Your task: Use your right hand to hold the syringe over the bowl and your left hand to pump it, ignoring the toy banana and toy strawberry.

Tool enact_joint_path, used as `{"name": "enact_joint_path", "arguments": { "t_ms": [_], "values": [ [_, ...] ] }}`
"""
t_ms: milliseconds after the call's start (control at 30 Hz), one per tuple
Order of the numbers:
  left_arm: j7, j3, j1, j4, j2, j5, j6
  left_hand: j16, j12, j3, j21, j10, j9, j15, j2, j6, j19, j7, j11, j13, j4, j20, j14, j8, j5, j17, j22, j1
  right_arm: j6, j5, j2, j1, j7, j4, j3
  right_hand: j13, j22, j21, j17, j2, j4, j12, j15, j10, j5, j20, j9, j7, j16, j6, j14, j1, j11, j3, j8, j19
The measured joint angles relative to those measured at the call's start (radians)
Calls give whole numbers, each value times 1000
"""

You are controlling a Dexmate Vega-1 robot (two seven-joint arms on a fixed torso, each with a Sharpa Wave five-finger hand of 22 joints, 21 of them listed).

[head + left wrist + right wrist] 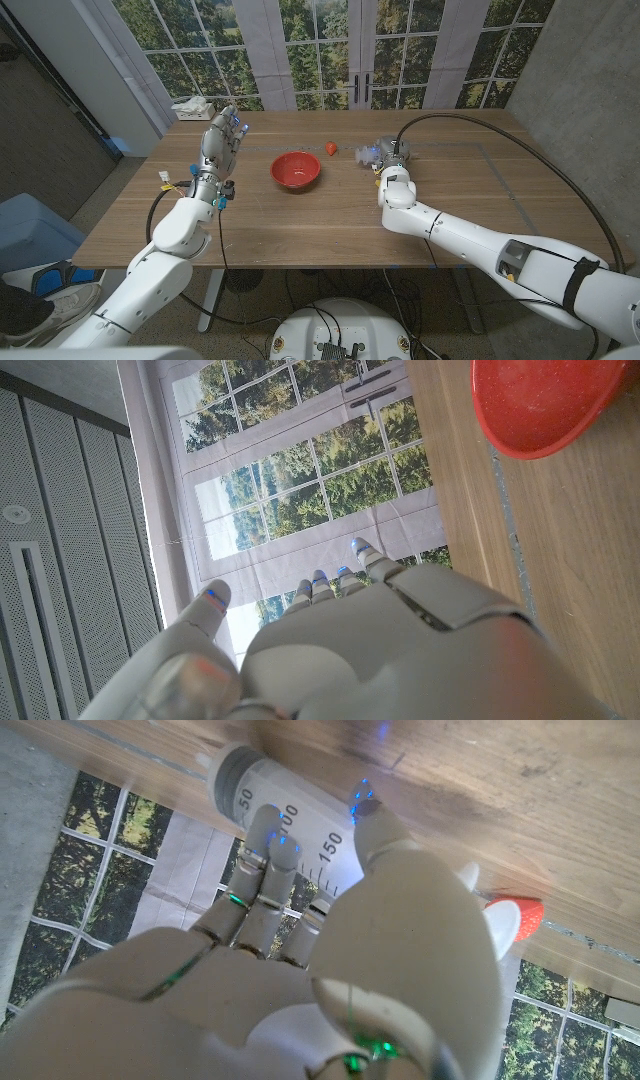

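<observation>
The red bowl (296,170) (545,405) stands at the table's middle. A small red toy strawberry (331,148) (517,915) lies just behind and to the right of it. My right hand (385,158) (330,970) is on the table right of the strawberry, its fingers (265,855) and thumb curled around the clear syringe (270,805), whose barrel is marked 50, 100 and 150. In the head view the syringe (366,152) is a blur at the hand. My left hand (222,135) (380,650) is raised left of the bowl, fingers apart and pointing level toward the back of the table, holding nothing.
A black cable (500,130) loops over the table's right half from my right wrist. Something white and crumpled (190,105) lies at the far left corner. A blue bin (30,235) stands on the floor to the left.
</observation>
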Motion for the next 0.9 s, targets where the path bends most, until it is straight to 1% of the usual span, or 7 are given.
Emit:
{"name": "enact_joint_path", "arguments": {
  "t_ms": [100,133,200,267,367,633,900],
  "values": [
    [-4,1,-3,2,0,-6,0,0,0,0,0,0,0,0,0,0,0,0,0,0,0,0,0,0,0,0,0,0,-8,2,2,13,-1,9,-16,-21,0,-50,-175,-29,28,0,43,-92,0,13,-6,56,-9,-56,-55,-83,75,86,-20,-61],
    [-4,1,-5,4,0,-6,0,0,0,0,0,0,0,0,0,4,0,-4,0,0,0,0,0,0,0,0,0,0,-12,3,2,13,-3,9,-16,-28,0,-67,-218,-35,32,0,27,-150,0,18,-9,76,-53,-78,-111,-108,88,104,-23,-81],
    [-4,2,-8,6,1,-6,0,0,0,0,0,0,0,0,0,4,0,-4,0,0,0,0,0,0,0,0,0,0,-17,3,2,13,-6,9,-16,-45,-2,-98,-285,-50,54,-3,14,-279,5,26,-14,77,-313,-166,-211,-150,104,147,-28,-117],
    [-8,3,-12,9,1,-11,0,0,0,0,0,0,0,0,0,4,0,-4,0,0,0,0,0,0,0,0,0,0,-18,3,2,13,-9,9,-16,-60,-5,-128,-335,-70,54,-2,16,-377,5,35,-18,74,-551,-242,-288,-178,112,159,-29,-148],
    [-11,4,-16,12,1,-13,0,0,0,0,0,0,0,0,0,4,0,-4,0,0,0,0,0,0,6,0,0,0,-19,3,1,23,-21,19,-46,-76,-5,-164,-369,-89,56,-2,21,-464,5,45,-22,69,-722,-305,-366,-197,111,165,-29,-187],
    [-23,10,-31,26,1,-20,-8,0,0,-4,0,0,0,0,0,4,0,-4,0,0,4,0,0,0,6,0,0,0,-15,-10,-11,19,-63,17,-56,-99,-9,-241,-397,-111,59,-2,24,-521,12,85,-29,59,-790,-360,-438,-235,113,162,-29,-291],
    [-33,18,-51,46,2,-26,-11,0,0,-4,0,-1,0,0,0,7,0,-16,0,0,4,0,0,0,6,0,0,0,61,3,-33,-16,-145,-14,-12,-121,-9,-303,-402,-100,111,9,25,-545,20,119,-34,74,-806,-414,-485,-365,126,95,-25,-332]
  ]
}}
